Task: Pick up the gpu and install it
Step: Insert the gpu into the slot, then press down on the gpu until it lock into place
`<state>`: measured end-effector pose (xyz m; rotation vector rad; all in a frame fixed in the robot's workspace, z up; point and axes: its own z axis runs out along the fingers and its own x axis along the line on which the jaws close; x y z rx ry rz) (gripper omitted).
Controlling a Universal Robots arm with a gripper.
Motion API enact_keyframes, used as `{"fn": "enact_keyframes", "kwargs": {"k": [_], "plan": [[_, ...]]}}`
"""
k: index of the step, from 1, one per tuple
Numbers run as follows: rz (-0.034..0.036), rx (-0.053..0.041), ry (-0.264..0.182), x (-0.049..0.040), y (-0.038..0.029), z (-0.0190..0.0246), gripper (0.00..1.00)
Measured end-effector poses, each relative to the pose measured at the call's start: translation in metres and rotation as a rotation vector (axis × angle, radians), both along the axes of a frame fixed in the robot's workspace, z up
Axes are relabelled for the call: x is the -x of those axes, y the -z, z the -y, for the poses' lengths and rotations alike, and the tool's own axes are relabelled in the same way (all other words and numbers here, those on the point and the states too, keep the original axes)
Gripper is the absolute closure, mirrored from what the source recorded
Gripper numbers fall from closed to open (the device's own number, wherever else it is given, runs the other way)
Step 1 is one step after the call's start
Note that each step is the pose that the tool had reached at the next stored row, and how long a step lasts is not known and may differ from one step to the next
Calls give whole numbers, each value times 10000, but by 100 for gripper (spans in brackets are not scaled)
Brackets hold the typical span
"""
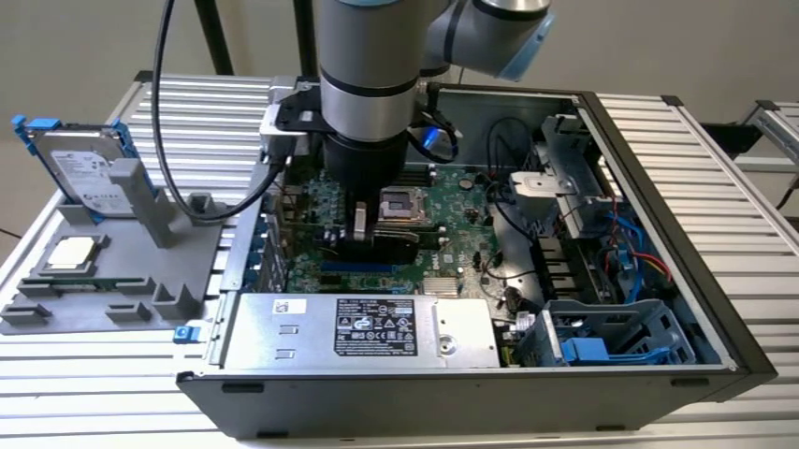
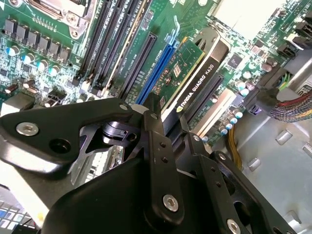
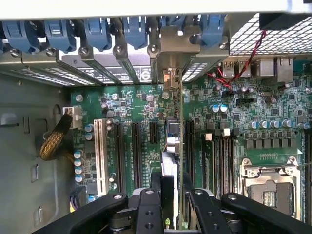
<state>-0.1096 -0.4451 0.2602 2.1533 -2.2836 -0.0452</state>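
Inside computer case, gripper clamping gpu

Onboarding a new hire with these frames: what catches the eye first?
The arm plunging into the open computer case, which sits on a slatted table. Its pincer grips the gpu, held on edge over the blue slot on the green motherboard. On the exterior view's left, a hard drive and CPU chip sit on a grey fixture.

Wall: plain pale wall behind the table.
Table: silver metal table with long ridges running across its top.
Poles: dark thin poles stand up behind the table.
Light: soft and even, with no hard shadows.
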Motion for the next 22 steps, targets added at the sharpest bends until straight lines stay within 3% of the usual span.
{"fn": "enact_keyframes", "kwargs": {"k": [10,22], "plan": [[-1,1,0,7,91,0,100],[0,7,-25,7,95,-2,100]]}}
